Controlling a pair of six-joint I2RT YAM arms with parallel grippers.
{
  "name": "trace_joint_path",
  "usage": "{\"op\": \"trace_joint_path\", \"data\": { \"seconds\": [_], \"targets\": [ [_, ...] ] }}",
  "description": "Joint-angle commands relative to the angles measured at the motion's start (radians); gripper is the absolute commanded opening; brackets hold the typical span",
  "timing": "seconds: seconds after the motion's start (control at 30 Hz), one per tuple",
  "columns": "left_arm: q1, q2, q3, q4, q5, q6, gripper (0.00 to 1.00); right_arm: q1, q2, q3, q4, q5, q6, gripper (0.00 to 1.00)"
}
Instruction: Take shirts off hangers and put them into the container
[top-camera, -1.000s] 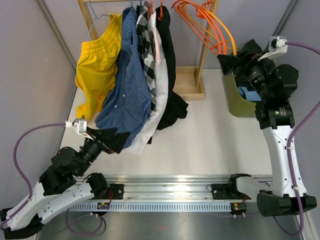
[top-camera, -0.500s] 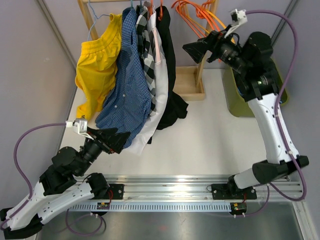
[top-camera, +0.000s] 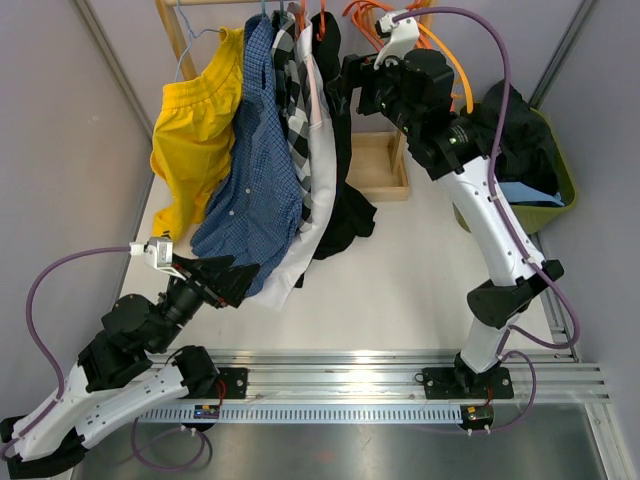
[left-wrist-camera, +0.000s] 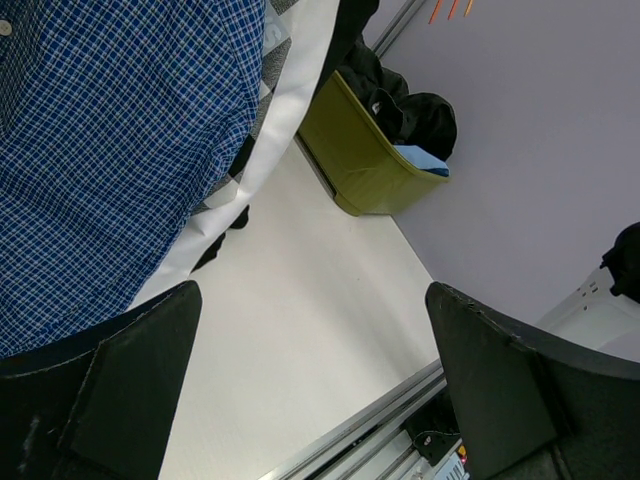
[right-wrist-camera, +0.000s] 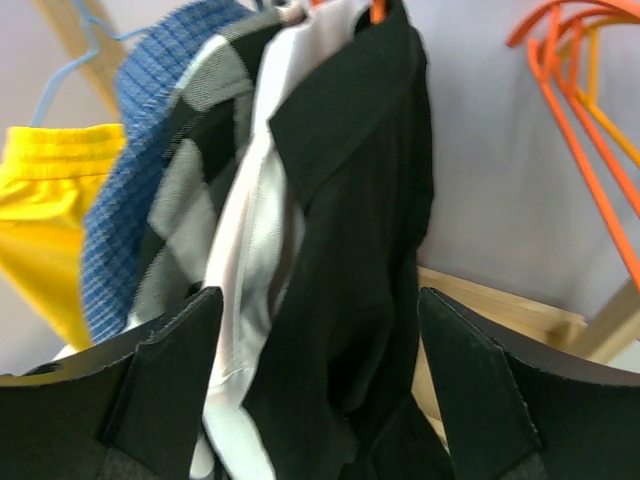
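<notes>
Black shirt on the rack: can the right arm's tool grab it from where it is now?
Probably yes. The right tool stands open, facing the black shirt, which hangs outermost on that side with nothing between them. The white shirt beside it might get caught too.

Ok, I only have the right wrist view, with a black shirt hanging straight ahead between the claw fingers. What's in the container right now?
Observer: The container holds a bunched black shirt and a light blue shirt.
Operator: And where does that container stand?
Observer: On the table, at its right edge, to the right of the wooden rack.
Operator: What's the left claw doing?
Observer: The left claw is open and grips nothing. It sits low, close to the hem of the dark blue check shirt.
</notes>
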Motion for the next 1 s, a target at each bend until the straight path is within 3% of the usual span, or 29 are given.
{"op": "trace_joint_path", "data": {
  "seconds": [0.0, 0.27, 0.53, 0.83, 0.93, 0.97],
  "targets": [
    [-0.001, -0.014, 0.019, 0.021, 0.004, 0.016, 0.99, 0.022, 0.030, 0.049, 0.005, 0.168, -0.063, 0.84],
    [-0.001, -0.034, 0.015, 0.011, -0.003, 0.014, 0.99, 0.028, 0.153, 0.171, -0.018, 0.200, -0.077, 0.73],
    [-0.001, -0.055, 0.007, -0.005, -0.006, 0.004, 0.99, 0.028, 0.263, 0.320, -0.029, 0.174, -0.117, 0.50],
    [-0.001, -0.077, 0.004, -0.015, -0.009, -0.006, 0.99, 0.028, 0.314, 0.319, -0.043, 0.111, -0.091, 0.49],
    [-0.001, -0.086, 0.003, -0.025, -0.009, -0.010, 0.99, 0.028, 0.323, 0.322, -0.040, 0.100, -0.062, 0.44],
    [-0.001, -0.094, 0.001, -0.026, -0.011, -0.012, 0.99, 0.027, 0.326, 0.325, -0.037, 0.100, -0.060, 0.35]
  ]
}}
